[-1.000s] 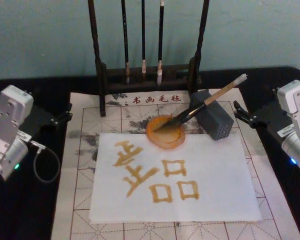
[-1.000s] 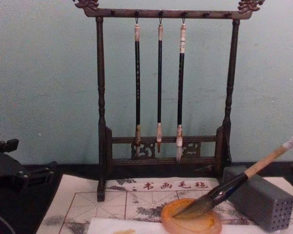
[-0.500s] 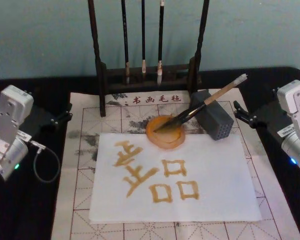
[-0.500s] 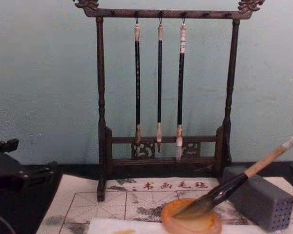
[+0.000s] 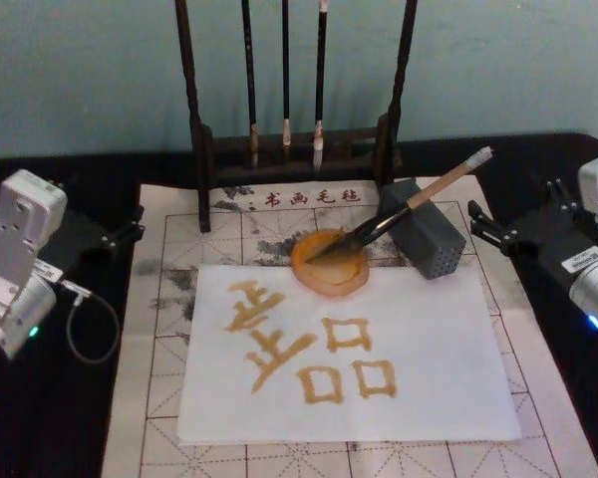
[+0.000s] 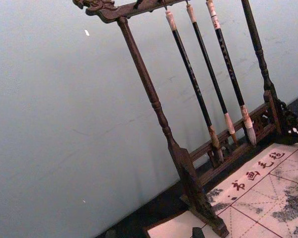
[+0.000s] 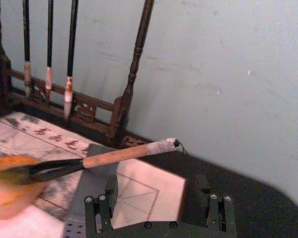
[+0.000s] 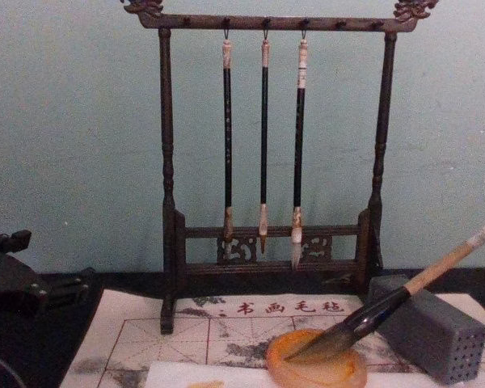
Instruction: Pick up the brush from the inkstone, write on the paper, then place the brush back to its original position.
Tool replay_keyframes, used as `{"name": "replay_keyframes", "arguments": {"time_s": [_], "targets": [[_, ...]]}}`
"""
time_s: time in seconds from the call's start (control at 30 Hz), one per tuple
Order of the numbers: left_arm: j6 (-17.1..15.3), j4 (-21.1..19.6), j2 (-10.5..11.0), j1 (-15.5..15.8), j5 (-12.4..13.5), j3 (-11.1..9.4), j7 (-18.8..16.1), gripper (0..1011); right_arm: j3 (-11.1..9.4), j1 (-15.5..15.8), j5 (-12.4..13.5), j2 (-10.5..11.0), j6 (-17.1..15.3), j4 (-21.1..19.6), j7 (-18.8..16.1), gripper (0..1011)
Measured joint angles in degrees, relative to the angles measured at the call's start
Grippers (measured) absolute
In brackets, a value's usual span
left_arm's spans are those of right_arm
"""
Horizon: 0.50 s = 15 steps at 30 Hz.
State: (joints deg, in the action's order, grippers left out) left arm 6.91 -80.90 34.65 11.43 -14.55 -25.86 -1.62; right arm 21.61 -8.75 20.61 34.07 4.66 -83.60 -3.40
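Observation:
The brush [image 5: 409, 204] lies slanted, its dark tip in the orange inkstone [image 5: 329, 267] and its tan handle propped on a grey block [image 5: 426, 242]. In the chest view the brush [image 8: 404, 295] rests the same way over the inkstone [image 8: 315, 365]. The paper [image 5: 429, 368] lies in front, bearing golden characters. My right gripper [image 5: 490, 229] hovers open to the right of the block; in the right wrist view the gripper [image 7: 151, 198] holds nothing and the brush handle [image 7: 124, 154] lies beyond its fingers. My left gripper [image 5: 128, 227] is open at the mat's left edge.
A dark wooden rack [image 5: 289, 149] with three thin hanging brushes [image 8: 263, 145] stands at the back. A beige felt mat [image 5: 159, 398] with a red grid lies under everything on the black table [image 5: 40, 418]. A cable loops beside the left arm.
My right gripper has drawn back slightly to the right, away from the brush. The brush, inkstone, paper and left arm have stayed put.

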Motion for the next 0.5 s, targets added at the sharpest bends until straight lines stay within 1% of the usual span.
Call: {"name": "replay_keyframes", "arguments": {"time_s": [0.03, 0.07, 0.23, 0.27, 0.3, 0.33, 0.4, 0.43, 0.5], "targets": [[0.0, 0.0, 0.0, 0.0, 0.0, 0.0, 0.0, 1001, -0.5, 0.2, 1.2, -0.1, -0.6, -0.3, -0.8, 1002], [0.0, 0.0, 0.0, 0.0, 0.0, 0.0, 0.0, 1001, -1.5, 0.7, 3.7, -0.4, -2.0, -0.8, -2.2, 1002], [0.0, 0.0, 0.0, 0.0, 0.0, 0.0, 0.0, 1001, -4.0, 1.5, 10.0, -1.5, -6.2, -1.9, -5.2, 1000], [0.0, 0.0, 0.0, 0.0, 0.0, 0.0, 0.0, 1001, -5.0, 1.7, 12.6, -2.2, -8.1, -2.3, -6.1, 1000], [0.0, 0.0, 0.0, 0.0, 0.0, 0.0, 0.0, 1001, -5.5, 1.8, 13.7, -2.6, -8.9, -2.4, -6.4, 1000], [0.0, 0.0, 0.0, 0.0, 0.0, 0.0, 0.0, 1001, -6.5, 1.9, 16.1, -3.4, -10.7, -2.6, -6.9, 1000], [0.0, 0.0, 0.0, 0.0, 0.0, 0.0, 0.0, 1001, -7.6, 1.9, 18.5, -4.5, -12.6, -2.8, -7.2, 1000], [0.0, 0.0, 0.0, 0.0, 0.0, 0.0, 0.0, 1001, -8.6, 2.0, 20.6, -5.6, -14.2, -2.9, -7.3, 1000], [0.0, 0.0, 0.0, 0.0, 0.0, 0.0, 0.0, 1001, -9.5, 2.0, 22.4, -6.6, -15.7, -3.0, -7.3, 1002]]}}
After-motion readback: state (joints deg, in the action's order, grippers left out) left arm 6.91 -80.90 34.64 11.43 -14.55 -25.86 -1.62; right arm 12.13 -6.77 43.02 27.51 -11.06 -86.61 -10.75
